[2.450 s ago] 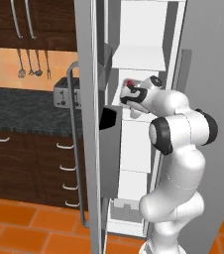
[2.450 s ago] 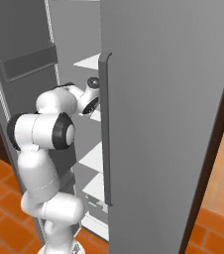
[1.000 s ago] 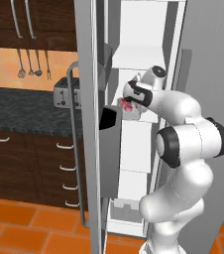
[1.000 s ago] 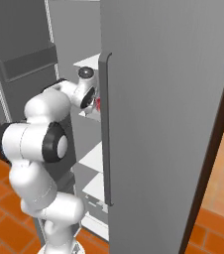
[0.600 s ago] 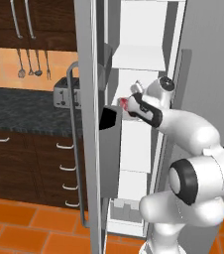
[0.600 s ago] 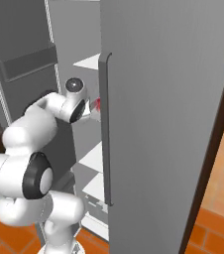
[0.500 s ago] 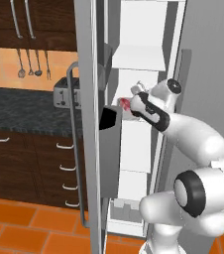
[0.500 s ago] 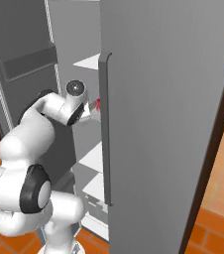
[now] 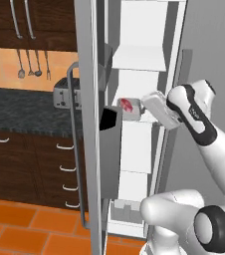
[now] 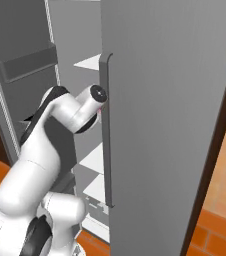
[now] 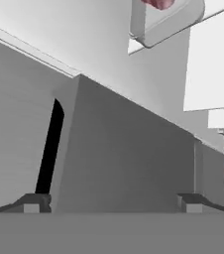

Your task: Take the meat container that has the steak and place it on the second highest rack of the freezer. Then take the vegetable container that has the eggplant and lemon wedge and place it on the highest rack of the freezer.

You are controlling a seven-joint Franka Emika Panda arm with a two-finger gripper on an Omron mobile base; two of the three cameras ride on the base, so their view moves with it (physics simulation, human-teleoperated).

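Here the gripper point(image 11: 111, 201) shows its two dark fingertips point(image 11: 32, 202) spread wide with nothing between them, touching nothing, above the grey door bin point(image 11: 124, 158). Beyond it in the hand view sits a corner of the meat container point(image 11: 166, 22) on a white rack. The left base view shows whole what that view shows in part: the steak point(image 9: 127, 104) lying inside the container, on a rack partway up the open freezer point(image 9: 144, 124), just ahead of the hand.
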